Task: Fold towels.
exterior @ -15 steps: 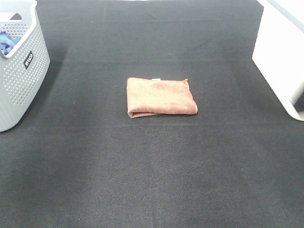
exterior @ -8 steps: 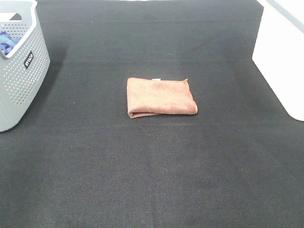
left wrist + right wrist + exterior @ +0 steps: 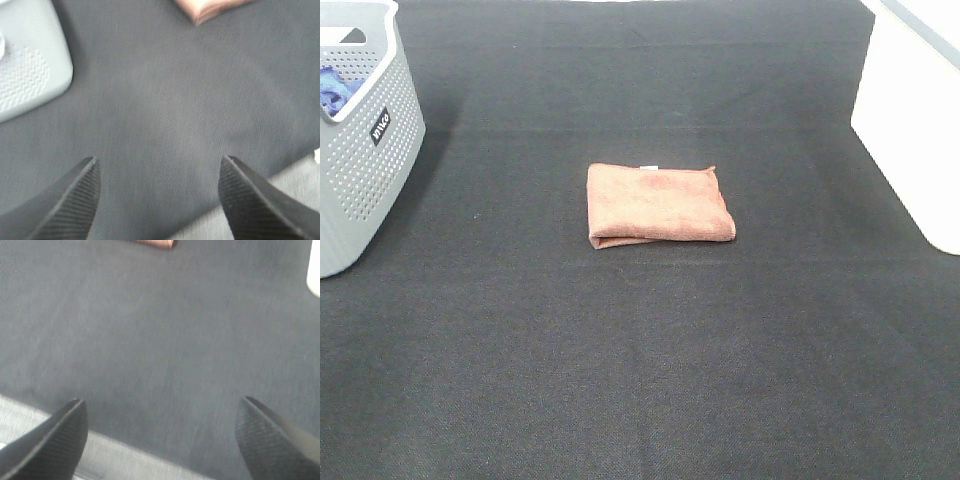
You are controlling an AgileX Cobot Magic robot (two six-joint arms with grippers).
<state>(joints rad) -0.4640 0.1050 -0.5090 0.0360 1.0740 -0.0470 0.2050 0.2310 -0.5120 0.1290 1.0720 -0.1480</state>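
Observation:
A reddish-brown towel (image 3: pixel 658 205) lies folded into a compact rectangle in the middle of the black mat, a small white tag at its far edge. Neither arm shows in the exterior high view. In the left wrist view my left gripper (image 3: pixel 159 192) stands open over bare mat, with a corner of the towel (image 3: pixel 210 9) far ahead of it. My right gripper (image 3: pixel 161 432) is open too, nothing between its fingers, and only a sliver of the towel (image 3: pixel 152 242) shows at the frame's edge.
A grey perforated basket (image 3: pixel 360 140) stands at the left edge of the mat, something blue inside it; the left wrist view shows it too, basket (image 3: pixel 27 65). A white box (image 3: pixel 910 120) sits at the right edge. Both wrist views show the mat's near edge.

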